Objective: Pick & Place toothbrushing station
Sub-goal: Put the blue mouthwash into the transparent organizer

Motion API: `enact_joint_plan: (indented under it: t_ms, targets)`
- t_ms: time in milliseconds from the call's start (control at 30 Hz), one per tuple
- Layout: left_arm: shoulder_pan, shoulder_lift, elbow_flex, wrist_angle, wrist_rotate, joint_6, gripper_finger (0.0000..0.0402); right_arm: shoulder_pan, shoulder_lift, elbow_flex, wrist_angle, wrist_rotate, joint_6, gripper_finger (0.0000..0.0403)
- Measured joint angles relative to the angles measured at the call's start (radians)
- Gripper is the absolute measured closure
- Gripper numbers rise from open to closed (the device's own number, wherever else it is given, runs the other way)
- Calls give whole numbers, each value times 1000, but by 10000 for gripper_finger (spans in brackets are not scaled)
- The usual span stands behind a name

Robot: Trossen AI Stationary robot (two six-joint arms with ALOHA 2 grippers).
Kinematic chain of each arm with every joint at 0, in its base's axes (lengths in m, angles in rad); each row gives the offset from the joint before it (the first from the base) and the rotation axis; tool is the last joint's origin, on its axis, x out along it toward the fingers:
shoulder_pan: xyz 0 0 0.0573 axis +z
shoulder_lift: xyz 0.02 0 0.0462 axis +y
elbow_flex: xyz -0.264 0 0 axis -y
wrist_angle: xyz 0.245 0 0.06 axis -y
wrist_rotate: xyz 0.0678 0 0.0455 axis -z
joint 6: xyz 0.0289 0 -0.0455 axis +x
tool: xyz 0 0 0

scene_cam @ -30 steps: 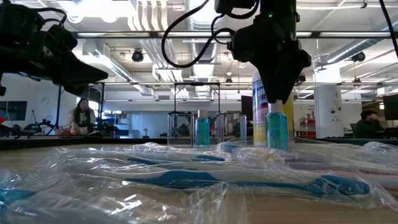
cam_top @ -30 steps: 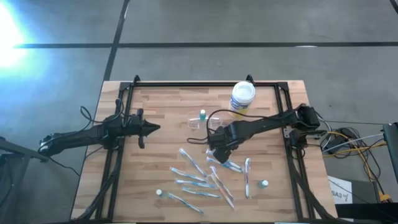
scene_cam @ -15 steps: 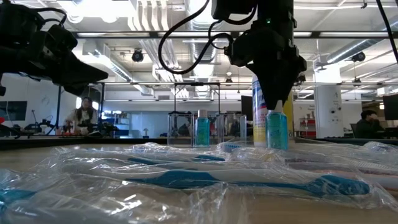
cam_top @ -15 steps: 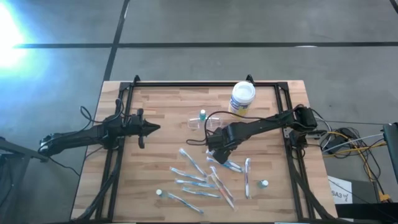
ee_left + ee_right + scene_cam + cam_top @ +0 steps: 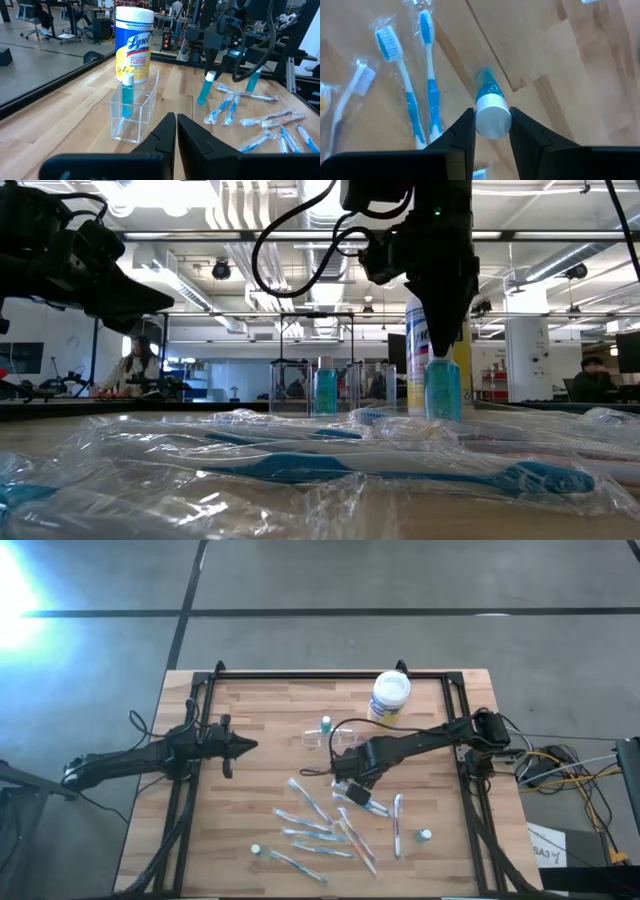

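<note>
The toothbrushing station [image 5: 322,739], a small clear plastic holder, stands on the table's far middle with a blue bottle [image 5: 127,97] upright inside it. To its right a second small blue bottle [image 5: 204,91] with a white cap stands on the wood, a little tilted. My right gripper [image 5: 492,125] points straight down over that bottle and is shut on it. My left gripper [image 5: 176,122] hangs shut and empty near the table's left edge [image 5: 248,747], pointing toward the station. My right gripper pinches the bottle's white cap [image 5: 493,116] between its two fingers, one on each side. The fingers come from above, pointing down [image 5: 443,345]. The bottle hangs below them, slightly tilted, with its bottom [image 5: 201,101] on the table.
A white-lidded, yellow-labelled canister [image 5: 390,696] stands behind the station. Several wrapped toothbrushes [image 5: 322,825] lie across the near middle of the table. Two more small capped bottles [image 5: 425,836] [image 5: 256,851] sit near the front. A black frame [image 5: 455,700] edges the table.
My right gripper has stayed over the blue bottle, rolled about its downward axis, and drawn its fingers in onto the white cap. The bottle stays on the table.
</note>
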State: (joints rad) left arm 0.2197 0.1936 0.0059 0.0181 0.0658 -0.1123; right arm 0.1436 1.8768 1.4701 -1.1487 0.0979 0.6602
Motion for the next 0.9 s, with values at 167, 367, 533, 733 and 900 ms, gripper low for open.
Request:
enact_joint_plan:
  t_ms: [167, 367, 533, 733, 900]
  targets:
    - [0, 0, 0, -3, 0, -18, 383, 0, -30, 27, -7, -1, -83, 319]
    - [0, 2, 0, -6, 0, -21, 380, -1, -82, 57, -17, -14, -143, 319]
    - [0, 11, 0, -7, 0, -38, 384, -9, -124, 69, -28, -26, -160, 314]
    - [0, 15, 0, -7, 0, -45, 384, -17, -163, 95, -87, -40, -219, 311]
    - [0, 17, 0, -7, 0, -45, 381, -33, -171, 152, -205, -48, -250, 310]
